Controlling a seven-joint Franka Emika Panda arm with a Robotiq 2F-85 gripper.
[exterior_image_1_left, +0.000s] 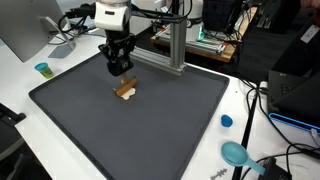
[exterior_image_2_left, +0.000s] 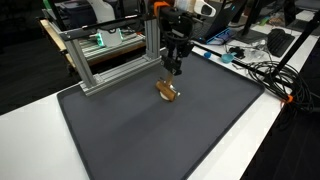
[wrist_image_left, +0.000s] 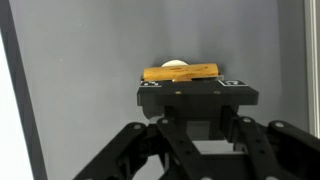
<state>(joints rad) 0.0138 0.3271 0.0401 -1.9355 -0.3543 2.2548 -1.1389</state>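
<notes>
Franka arm over a dark grey mat (exterior_image_1_left: 150, 120) on a white tabletop (exterior_image_1_left: 60, 95). The gripper (exterior_image_1_left: 119, 71) hangs above the mat's half nearest the aluminium frame (exterior_image_1_left: 176, 48). Its jaws appear partly open and grasp something. A small wooden cylinder (exterior_image_1_left: 125, 90) is held between them, clear of the mat. The wrist view shows the cylinder (wrist_image_left: 180, 73) as a long bar lying crosswise at the fingertips, with a pale rounded part (wrist_image_left: 176, 64) behind it. It does not show the height above the mat. Both exterior views show that gap. Of the objects lying off the mat, only one exterior view shows a teal cup (exterior_image_1_left: 42, 69), but both show a blue cap (exterior_image_1_left: 226, 121) and a teal scoop (exterior_image_1_left: 236, 153). An exterior view from the opposite side shows cables (exterior_image_2_left: 265, 70) as well.
</notes>
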